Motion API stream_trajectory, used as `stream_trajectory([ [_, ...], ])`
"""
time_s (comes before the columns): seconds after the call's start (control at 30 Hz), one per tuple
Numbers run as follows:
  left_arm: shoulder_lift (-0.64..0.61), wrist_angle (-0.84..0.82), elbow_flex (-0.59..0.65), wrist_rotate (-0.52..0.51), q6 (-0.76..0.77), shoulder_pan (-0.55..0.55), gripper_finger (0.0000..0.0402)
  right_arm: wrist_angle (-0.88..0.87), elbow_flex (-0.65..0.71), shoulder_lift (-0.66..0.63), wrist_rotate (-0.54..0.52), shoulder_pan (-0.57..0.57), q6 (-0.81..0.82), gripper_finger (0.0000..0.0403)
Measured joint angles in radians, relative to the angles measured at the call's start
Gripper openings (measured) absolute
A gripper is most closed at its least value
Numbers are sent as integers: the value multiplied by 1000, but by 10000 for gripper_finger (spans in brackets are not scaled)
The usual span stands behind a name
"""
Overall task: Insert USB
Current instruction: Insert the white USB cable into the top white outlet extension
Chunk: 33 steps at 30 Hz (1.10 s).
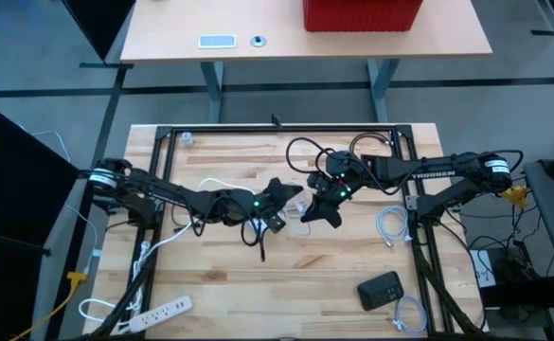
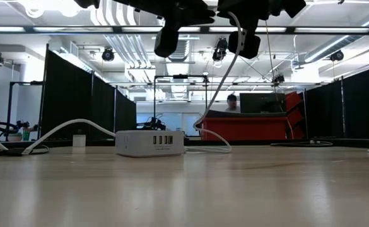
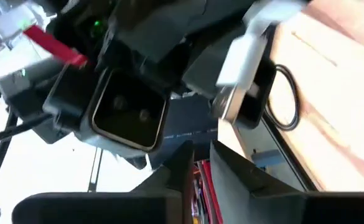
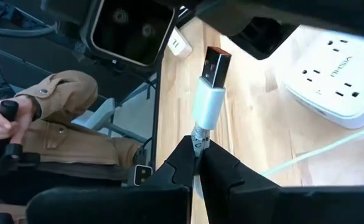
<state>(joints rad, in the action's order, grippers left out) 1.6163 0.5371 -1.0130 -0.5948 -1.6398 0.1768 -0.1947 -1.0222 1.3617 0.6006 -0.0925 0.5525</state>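
Cable (image 4: 197,138) pinched in right end effector (image 4: 197,163) just behind the plug (image 4: 210,87); it's floppy, so grip the stiff plug. Left end effector (image 3: 197,163) looks nearly shut, empty.

A: Non-task items noted? 
B: Red bin (image 1: 363,14) on far desk (image 1: 163,28), beside a phone (image 1: 217,41). White power strip (image 1: 159,310) at the tabletop's (image 1: 258,294) near-left edge; dark box (image 1: 381,290) near right, coiled white cable (image 1: 411,314) just beside.

Left hand (image 3: 197,163) empty
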Motion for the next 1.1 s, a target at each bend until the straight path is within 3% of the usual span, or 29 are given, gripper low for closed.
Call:
stream_trajectory([
  [0.33,-10,-41,0,-9,-39,80,133,2,0,0,3,0,-3,0],
  [0.5,-10,-41,0,-26,-38,84,145,2,0,0,6,0,-3,0],
  [0.83,-6,-67,0,-25,-26,80,96,13,0,0,6,0,-3,0],
  [1.1,-1,-67,0,-40,37,80,9,21,0,0,5,0,-3,0],
])
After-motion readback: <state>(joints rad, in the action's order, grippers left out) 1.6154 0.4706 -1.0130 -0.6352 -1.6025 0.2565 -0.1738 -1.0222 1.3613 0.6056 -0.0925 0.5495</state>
